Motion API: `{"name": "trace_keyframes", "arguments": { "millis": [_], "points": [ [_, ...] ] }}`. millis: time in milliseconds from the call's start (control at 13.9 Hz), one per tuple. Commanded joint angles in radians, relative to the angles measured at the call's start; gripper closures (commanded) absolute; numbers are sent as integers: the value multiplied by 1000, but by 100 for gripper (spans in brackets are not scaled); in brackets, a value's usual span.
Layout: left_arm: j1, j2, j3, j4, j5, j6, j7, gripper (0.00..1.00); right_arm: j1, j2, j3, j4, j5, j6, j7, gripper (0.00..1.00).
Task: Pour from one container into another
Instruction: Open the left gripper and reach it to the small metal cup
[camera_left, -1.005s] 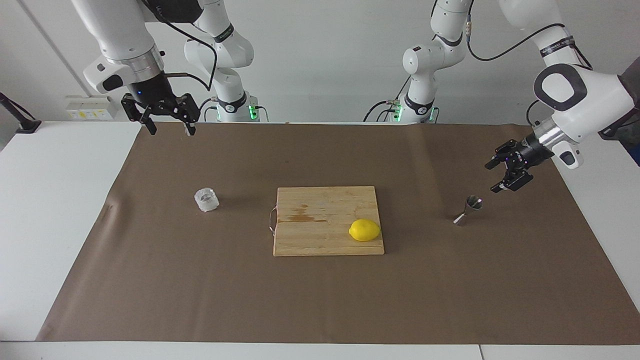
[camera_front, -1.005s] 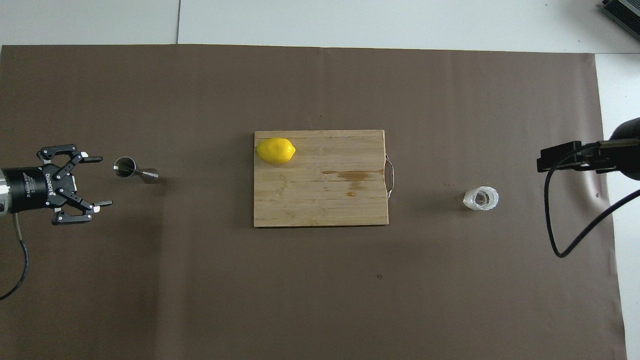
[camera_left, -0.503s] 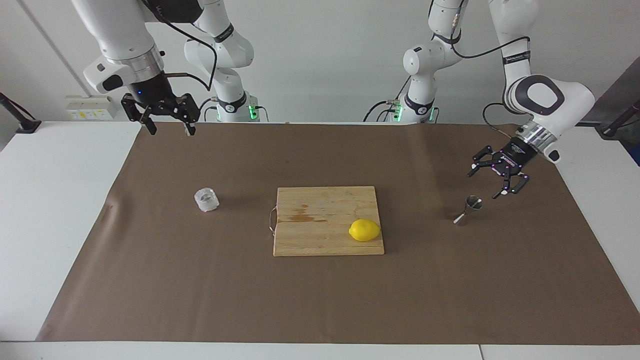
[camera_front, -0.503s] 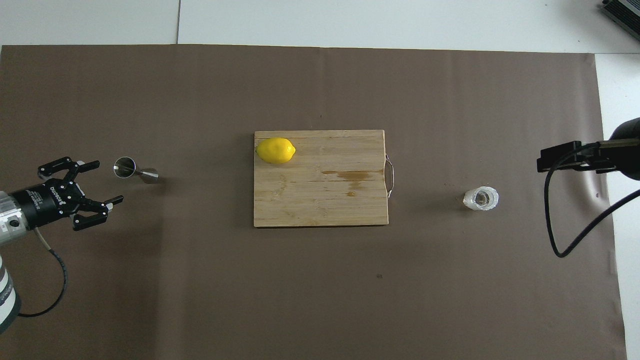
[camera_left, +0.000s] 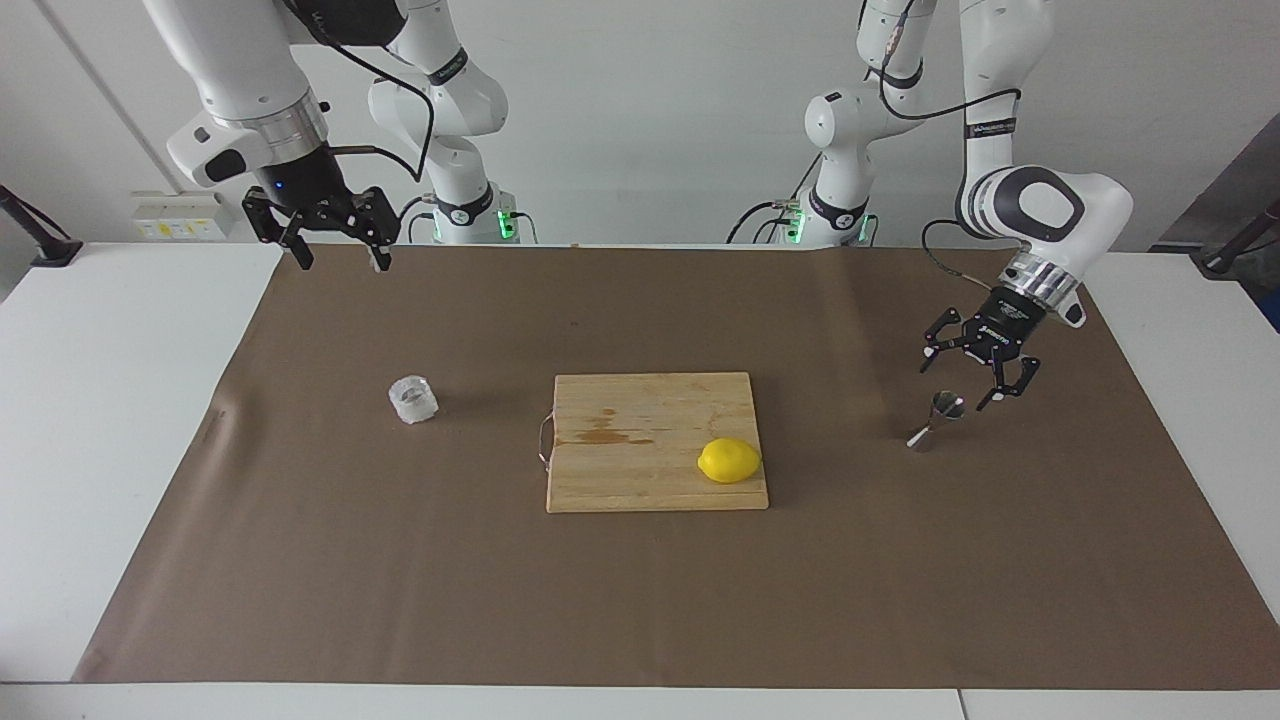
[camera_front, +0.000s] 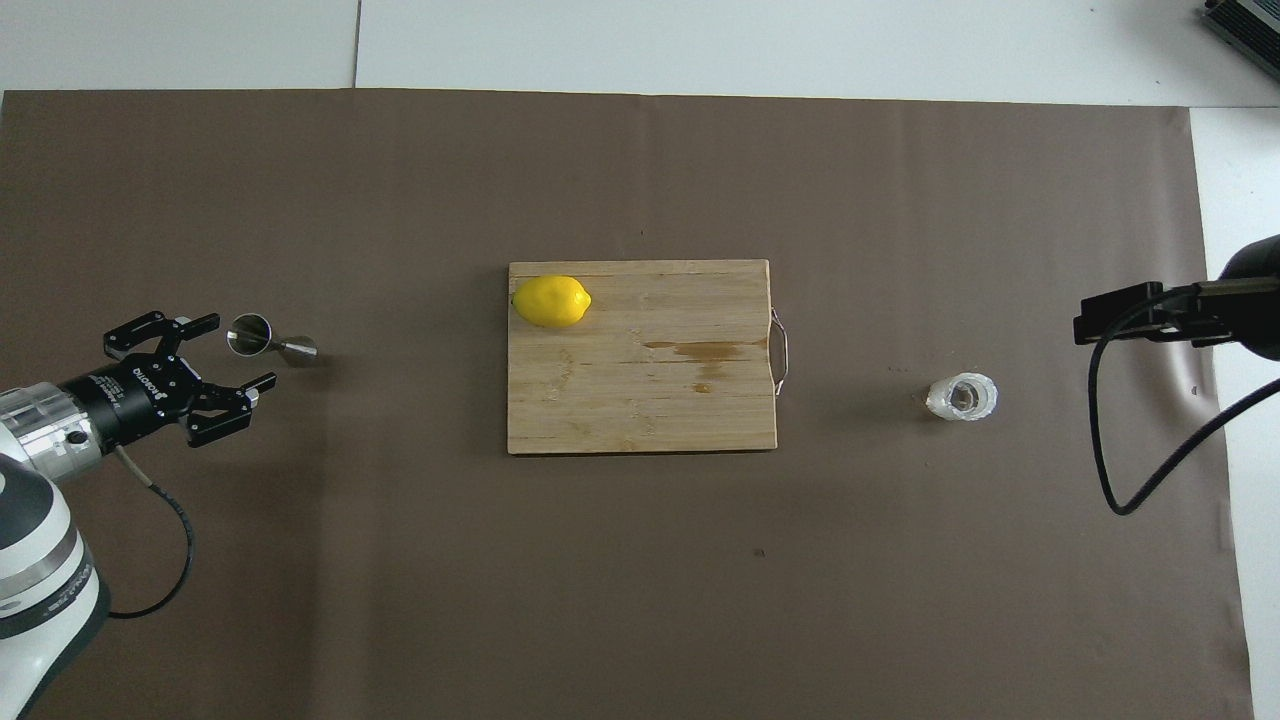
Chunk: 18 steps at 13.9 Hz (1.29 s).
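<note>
The small frosted clear cup (camera_left: 413, 399) stands upright on the brown table cover (camera_left: 640, 600), toward the right arm's end of the table and well apart from the wooden cutting board (camera_left: 640, 410). Its faceted whitish walls show in the overhead view (camera_front: 961, 397), where it sits alone on the cover. The steel jigger (camera_left: 938, 418), hourglass-shaped, stands upright toward the left arm's end, also clear of the board.

The left gripper (camera_left: 961, 376) hangs over the cover just beside the jigger, tilted downward, its fingers spread wide apart and holding nothing; one fingertip lies close to the jigger's rim, without visible contact. From overhead the same gripper (camera_front: 236, 352) points at the jigger (camera_front: 252, 335).

The right gripper (camera_left: 340, 262) waits raised over the right arm's end of the cover, well apart from the cup, its fingers likewise spread and empty.

On the cutting board, which lies at the middle of the cover, a lemon (camera_left: 729, 460) rests near the corner toward the left arm's end, farther from the robots. A darker stain marks the board's surface.
</note>
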Motion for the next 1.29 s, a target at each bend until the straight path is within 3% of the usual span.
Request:
{"name": "trace_keyframes", "arguments": {
  "millis": [0, 1221],
  "points": [
    [-38, 2, 6, -21, -25, 84, -51, 0, -10, 6, 8, 18, 0, -20, 18, 0],
    [-93, 48, 6, 2, -98, 190, -100, 0, -10, 6, 8, 18, 0, -20, 18, 0]
  ]
}}
